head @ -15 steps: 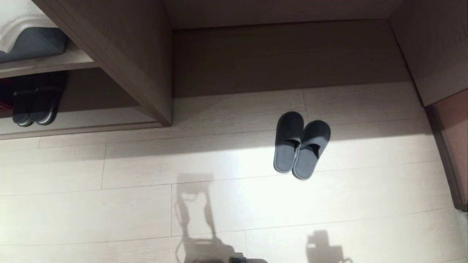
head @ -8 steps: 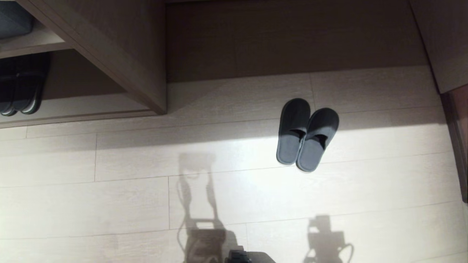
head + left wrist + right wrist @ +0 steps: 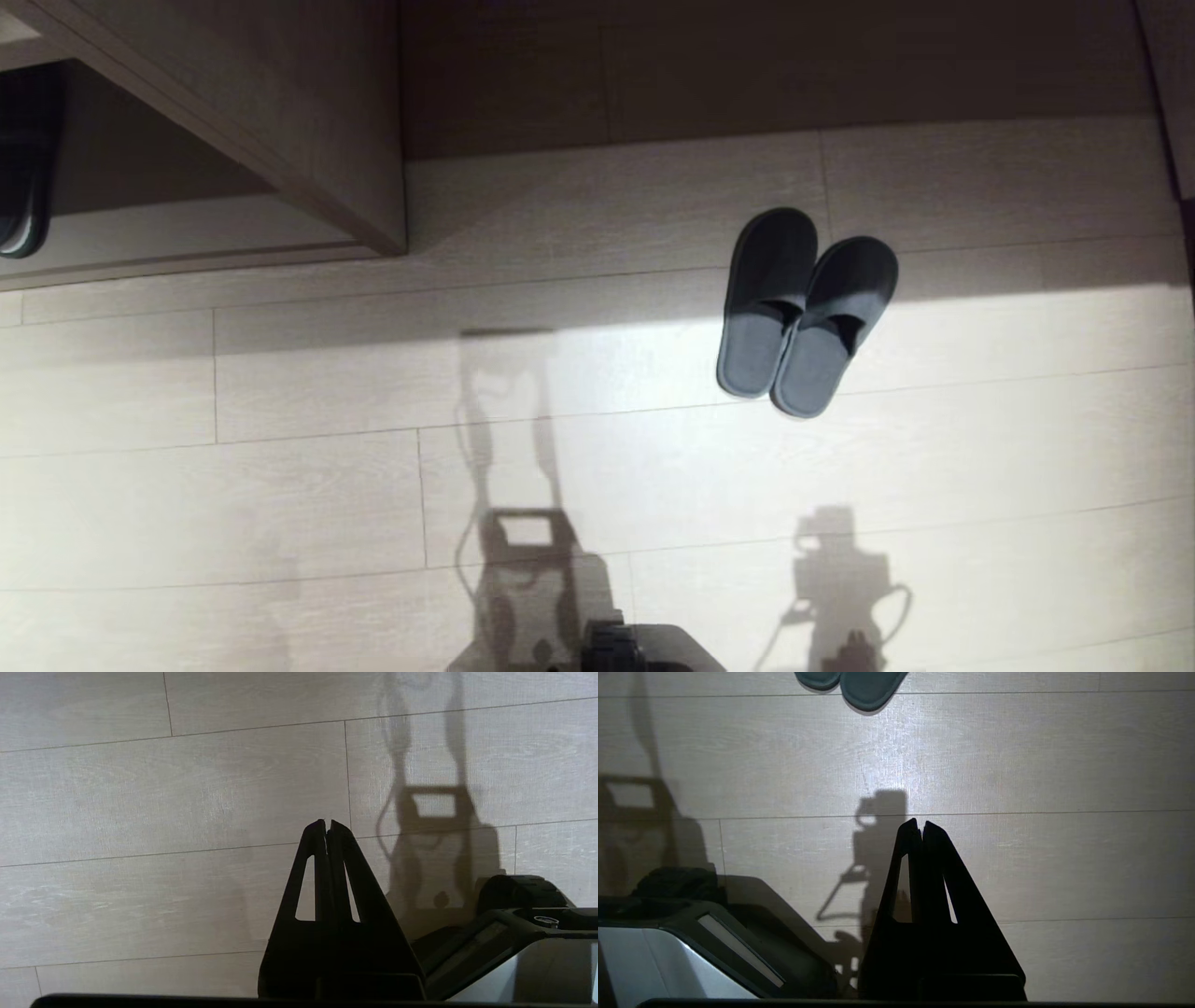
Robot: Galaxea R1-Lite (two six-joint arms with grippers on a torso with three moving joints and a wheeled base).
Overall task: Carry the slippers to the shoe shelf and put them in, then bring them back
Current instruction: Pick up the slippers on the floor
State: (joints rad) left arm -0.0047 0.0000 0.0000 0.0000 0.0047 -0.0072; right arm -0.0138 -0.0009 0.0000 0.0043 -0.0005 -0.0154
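I am at the approach step: nothing is picked up yet. My right gripper (image 3: pixel 923 823) hangs with its fingers pressed together, empty, over bare floor (image 3: pixel 280 485); the slippers (image 3: pixel 805 311) lie side by side well ahead of it. My left gripper (image 3: pixel 327 822) is parked, likewise closed and empty. The shoe shelf (image 3: pixel 308 121) stands far off to its left. Next I judge I must reach forward, spread the right fingers and pinch both slippers.

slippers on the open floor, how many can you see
2: the slippers sit side by side, touching, on the pale floor right of the shoe shelf. A darker shoe shows inside the shelf; more may be hidden.
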